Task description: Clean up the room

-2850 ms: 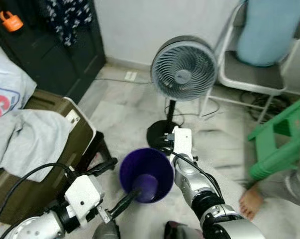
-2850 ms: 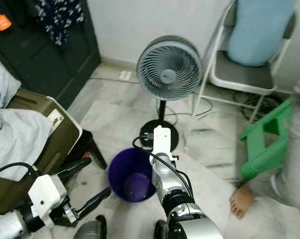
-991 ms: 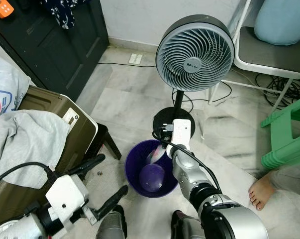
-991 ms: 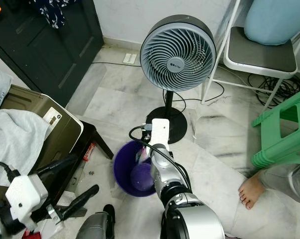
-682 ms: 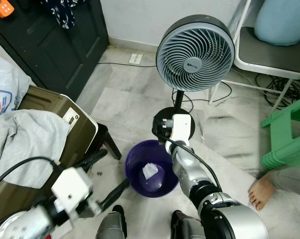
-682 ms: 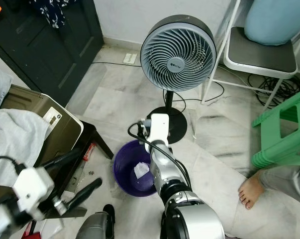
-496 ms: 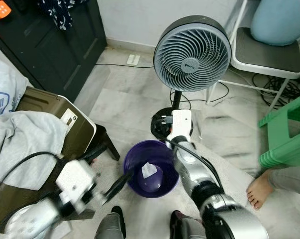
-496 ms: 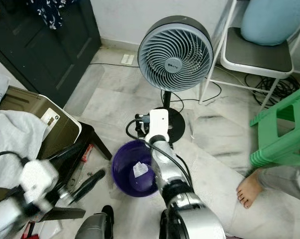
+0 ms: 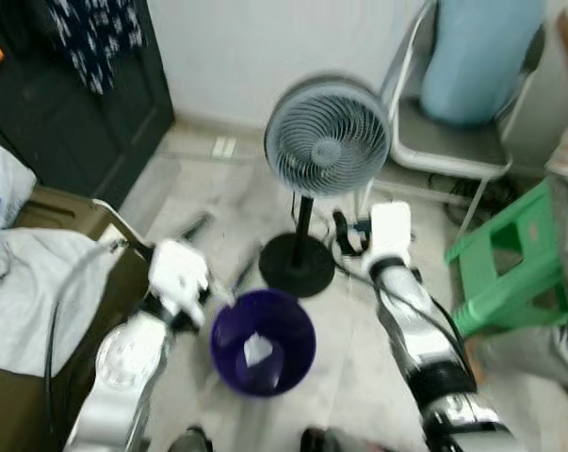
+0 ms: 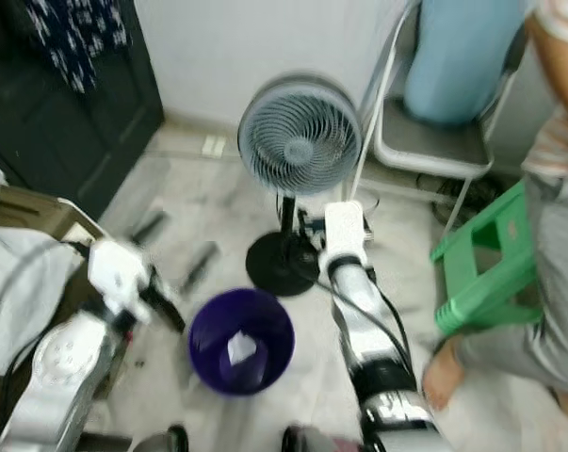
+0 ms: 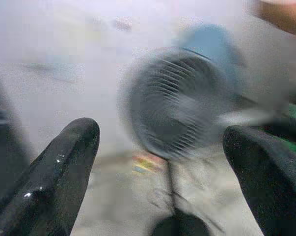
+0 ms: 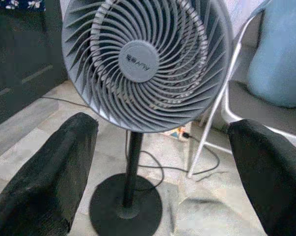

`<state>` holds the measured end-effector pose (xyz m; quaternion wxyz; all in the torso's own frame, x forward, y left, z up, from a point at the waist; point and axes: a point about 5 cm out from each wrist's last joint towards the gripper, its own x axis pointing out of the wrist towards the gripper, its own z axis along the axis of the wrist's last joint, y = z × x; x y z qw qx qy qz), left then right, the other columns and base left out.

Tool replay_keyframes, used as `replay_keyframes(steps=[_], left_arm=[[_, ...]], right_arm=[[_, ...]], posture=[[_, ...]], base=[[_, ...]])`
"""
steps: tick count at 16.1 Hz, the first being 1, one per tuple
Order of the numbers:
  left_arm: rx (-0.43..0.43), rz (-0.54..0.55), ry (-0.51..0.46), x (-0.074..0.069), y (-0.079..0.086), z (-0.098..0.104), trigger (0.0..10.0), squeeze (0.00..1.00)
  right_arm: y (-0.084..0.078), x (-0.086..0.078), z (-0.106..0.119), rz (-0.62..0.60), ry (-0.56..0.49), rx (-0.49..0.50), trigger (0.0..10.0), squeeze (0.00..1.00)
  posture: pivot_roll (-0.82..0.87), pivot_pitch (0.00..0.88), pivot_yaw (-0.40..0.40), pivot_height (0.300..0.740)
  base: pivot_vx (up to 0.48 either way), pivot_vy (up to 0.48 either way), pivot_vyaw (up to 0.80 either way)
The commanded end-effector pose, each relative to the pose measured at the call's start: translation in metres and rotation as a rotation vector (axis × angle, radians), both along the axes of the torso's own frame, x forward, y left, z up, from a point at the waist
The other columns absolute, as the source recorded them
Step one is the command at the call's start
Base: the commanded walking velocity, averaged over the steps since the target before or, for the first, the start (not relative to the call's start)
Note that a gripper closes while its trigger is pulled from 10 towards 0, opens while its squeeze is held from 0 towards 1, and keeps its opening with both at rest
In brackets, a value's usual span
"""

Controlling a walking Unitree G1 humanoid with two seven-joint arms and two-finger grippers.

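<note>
Head views blurred. Purple bin on pale floor, just in front of fan base; white scrap of paper lying inside at bottom.

Left gripper raised beside bin's left rim, fingers spread wide, holding nothing. In left wrist view, both fingers far apart, fan blurred between them.

Right gripper up beside fan pole, above and right of bin, clear of bin rim. In right wrist view, fingers wide apart and empty, fan head, pole and round black base framed between them.

Olive case at left with grey cloth draped over. Dark cabinet at back left. White folding chair behind fan, pale blue cushion on seat; cables on floor under chair. Green stool at right. Person at right edge of right eye view: striped sleeve, grey trouser leg, bare foot on floor near stool.
</note>
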<state>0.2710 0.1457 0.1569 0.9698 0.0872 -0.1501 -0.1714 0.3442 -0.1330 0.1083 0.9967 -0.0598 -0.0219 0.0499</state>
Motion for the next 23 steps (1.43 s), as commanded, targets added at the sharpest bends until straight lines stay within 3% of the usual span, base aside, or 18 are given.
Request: replay_keyframes(steps=[1, 5, 7, 8, 10, 14, 19, 20, 23], left_arm=[[-0.020, 0.123, -0.019, 0.008, 0.011, 0.001, 10.0, 0.00], [-0.074, 0.283, -0.064, 0.018, 0.022, 0.004, 10.0, 0.00], [-0.073, 0.304, -0.037, 0.013, 0.023, -0.008, 10.0, 0.00], [-0.065, 0.371, 0.014, 0.011, 0.025, -0.021, 10.0, 0.00], [-0.031, 0.352, 0.003, 0.010, 0.020, -0.026, 10.0, 0.00], [-0.062, 0.343, 0.010, 0.011, 0.019, -0.028, 10.0, 0.00], [-0.023, 0.348, 0.085, -0.003, 0.026, -0.057, 10.0, 0.00], [-0.012, 0.355, 0.093, -0.004, 0.033, -0.062, 10.0, 0.00], [-0.017, 0.379, 0.078, 0.005, 0.036, -0.059, 10.0, 0.00]], right_arm=[[-0.007, -0.002, 0.005, 0.004, -0.026, -0.035, 10.0, 1.00], [-0.023, -0.011, 0.003, -0.006, -0.048, -0.095, 10.0, 1.00], [-0.032, -0.017, -0.002, -0.065, -0.032, -0.084, 10.0, 1.00], [-0.038, -0.022, -0.002, -0.098, -0.042, -0.086, 10.0, 1.00], [-0.041, -0.030, -0.007, -0.083, -0.037, -0.094, 10.0, 1.00], [-0.039, -0.036, -0.018, -0.082, 0.006, -0.048, 10.0, 1.00], [-0.047, -0.062, -0.038, -0.074, 0.035, -0.088, 10.0, 0.99], [-0.053, -0.072, -0.047, -0.087, 0.061, -0.109, 10.0, 0.00], [-0.064, -0.073, -0.056, -0.145, 0.097, -0.132, 10.0, 0.00]], posture=[[-0.02, 0.000, -0.061, 0.740], [-0.03, 0.000, -0.055, 0.740], [-0.04, 0.000, -0.031, 0.740], [-0.06, 0.000, -0.017, 0.740], [-0.06, 0.000, -0.014, 0.740], [-0.05, 0.000, -0.004, 0.740], [-0.05, 0.000, -0.013, 0.740], [-0.06, 0.000, -0.014, 0.740], [-0.07, 0.000, -0.005, 0.740]], base=[[0.000, 0.000, 0.00], [0.000, 0.000, 0.00], [0.000, 0.000, 0.00], [0.000, 0.000, 0.00], [0.000, 0.000, 0.00], [0.000, 0.000, 0.00], [0.000, 0.000, 0.00], [0.000, 0.000, 0.00], [0.000, 0.000, 0.00]])
